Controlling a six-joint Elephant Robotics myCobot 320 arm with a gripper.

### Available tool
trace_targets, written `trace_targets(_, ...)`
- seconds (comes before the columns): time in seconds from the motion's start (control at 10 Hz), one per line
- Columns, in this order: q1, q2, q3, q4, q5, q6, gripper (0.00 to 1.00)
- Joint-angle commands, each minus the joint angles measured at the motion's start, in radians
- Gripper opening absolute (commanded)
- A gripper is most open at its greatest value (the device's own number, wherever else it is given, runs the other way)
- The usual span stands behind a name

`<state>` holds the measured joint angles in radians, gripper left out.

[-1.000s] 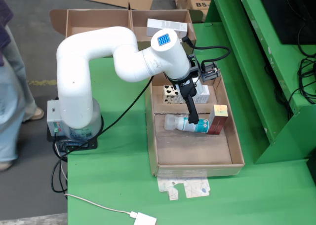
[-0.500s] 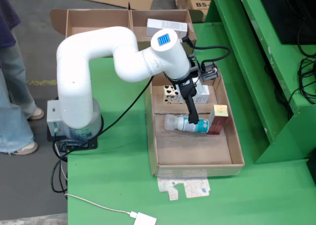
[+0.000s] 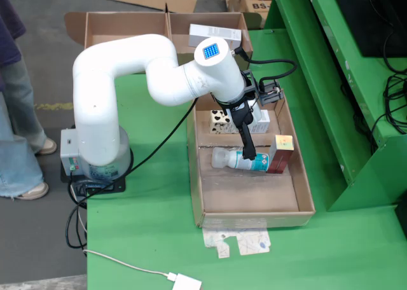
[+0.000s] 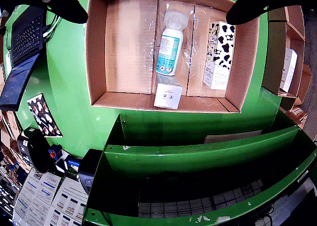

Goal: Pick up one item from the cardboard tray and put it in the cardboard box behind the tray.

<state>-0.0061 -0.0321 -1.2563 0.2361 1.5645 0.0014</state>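
**Arm over the tray, end effector spread wide**

A green bench (image 3: 146,239) carries the white arm (image 3: 121,80), the cardboard tray (image 3: 254,207) and, behind it, the cardboard box (image 3: 121,26). The end effector (image 4: 158,5) hangs wide open and empty above the bottle (image 4: 169,47) lying in the tray beside a cow-patterned carton (image 4: 219,55)

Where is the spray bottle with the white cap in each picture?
View from the side: the spray bottle lies on its side mid-tray, under the black hand.
View that rides on the hand: the bottle lies near the top centre, cap toward the top edge.
Shared landmark: the cow-spotted carton in the same cardboard tray.
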Motion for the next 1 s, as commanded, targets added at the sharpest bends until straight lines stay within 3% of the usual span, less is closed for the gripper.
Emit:
trace_targets(0.0,-0.004,0.015,0.03,0.019,0.007,-0.006,1.0)
trace_targets(0.2,0.013,0.018,0.034,0.014,0.004,0.001,1.0)
trace_targets(0.9,0.247,0.185,-0.161,0.045,-0.141,0.188,1.0)
